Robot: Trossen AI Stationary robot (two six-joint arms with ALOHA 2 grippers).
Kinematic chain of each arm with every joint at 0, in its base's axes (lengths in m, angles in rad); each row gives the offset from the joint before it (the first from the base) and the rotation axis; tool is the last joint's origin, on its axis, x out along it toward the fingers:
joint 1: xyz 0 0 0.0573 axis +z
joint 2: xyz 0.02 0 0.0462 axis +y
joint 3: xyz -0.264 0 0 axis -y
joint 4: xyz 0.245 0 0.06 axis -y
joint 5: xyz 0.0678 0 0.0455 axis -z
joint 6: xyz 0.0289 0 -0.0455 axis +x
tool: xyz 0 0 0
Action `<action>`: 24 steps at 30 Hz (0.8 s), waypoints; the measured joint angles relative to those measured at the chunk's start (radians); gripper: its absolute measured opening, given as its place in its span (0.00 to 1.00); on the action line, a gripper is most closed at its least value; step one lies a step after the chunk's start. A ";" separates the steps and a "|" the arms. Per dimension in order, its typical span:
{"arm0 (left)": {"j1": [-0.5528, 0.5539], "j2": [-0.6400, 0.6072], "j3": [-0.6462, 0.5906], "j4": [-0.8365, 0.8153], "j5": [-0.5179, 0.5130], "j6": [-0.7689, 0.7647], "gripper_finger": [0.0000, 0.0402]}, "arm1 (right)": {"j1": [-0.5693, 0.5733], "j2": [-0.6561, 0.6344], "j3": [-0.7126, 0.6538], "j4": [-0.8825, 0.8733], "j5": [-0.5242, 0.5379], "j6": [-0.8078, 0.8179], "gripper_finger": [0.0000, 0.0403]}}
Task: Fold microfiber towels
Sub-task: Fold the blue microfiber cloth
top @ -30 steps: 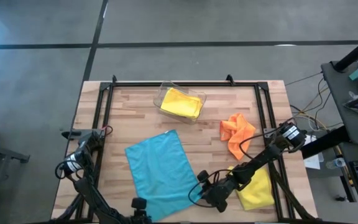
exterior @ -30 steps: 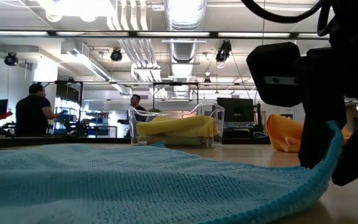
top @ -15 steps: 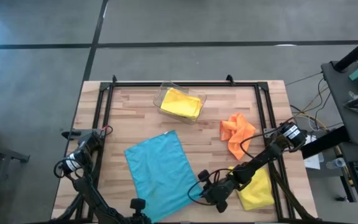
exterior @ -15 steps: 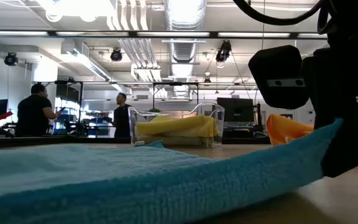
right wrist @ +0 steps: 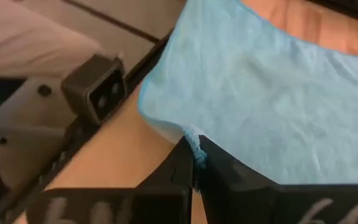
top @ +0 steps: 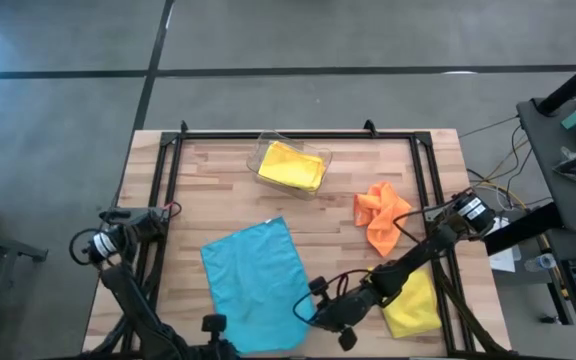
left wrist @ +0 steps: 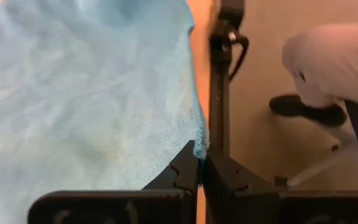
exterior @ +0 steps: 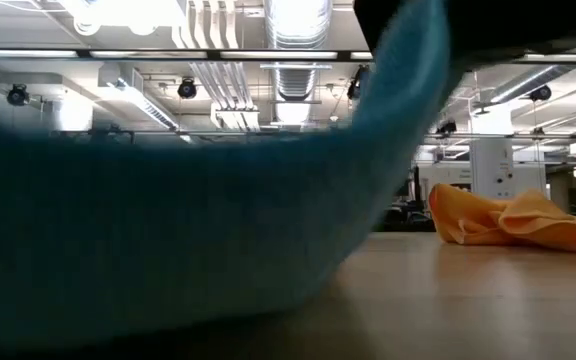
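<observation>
A light blue towel (top: 256, 280) lies spread at the table's near middle, its near edge raised; in the low view it (exterior: 168, 220) fills the left of the picture. My left gripper (top: 215, 325) is shut at its near left corner, my right gripper (top: 306, 312) at its near right corner. An orange towel (top: 378, 215) lies crumpled at the right. A yellow towel (top: 415, 303) rests on the table under my right arm. Another yellow towel (top: 290, 165) sits inside a clear bin. My left gripper pinches the blue towel's near left corner (left wrist: 198, 146) between its two fingertips, slanting down from the left. The corner is lifted off the table and the cloth runs away from it, sloping down to the far part. My right gripper pinches the towel's near right corner (right wrist: 194, 144) between its two fingertips, slanting down from the table's right. The corner is held up clear of the wood; the cloth beside it curls under and sags toward the table.
The clear bin (top: 268, 150) stands at the far middle. Black frame rails (top: 163, 200) run along the table's left, far and right sides. Bare wood (top: 338, 250) lies between the blue towel and the orange one. A person's leg and shoe (left wrist: 316, 81) show beyond the table's edge.
Both grippers have risen with the blue towel's two near corners. The near edge has come up off the table, filling the low view, and shifted slightly toward the near side. The towel's far part has stayed flat.
</observation>
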 joint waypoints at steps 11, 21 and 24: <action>-0.117 -0.167 -0.255 -0.050 -0.149 -0.395 0.00 | -0.135 -0.001 -0.045 0.071 0.013 0.109 0.02; -0.111 -0.313 -0.503 -0.047 -0.173 -0.558 0.00 | -0.254 -0.006 -0.046 0.095 0.022 0.099 0.02; -0.111 -0.365 -0.557 -0.048 -0.206 -0.622 0.00 | -0.285 -0.026 -0.047 0.092 0.072 0.092 0.02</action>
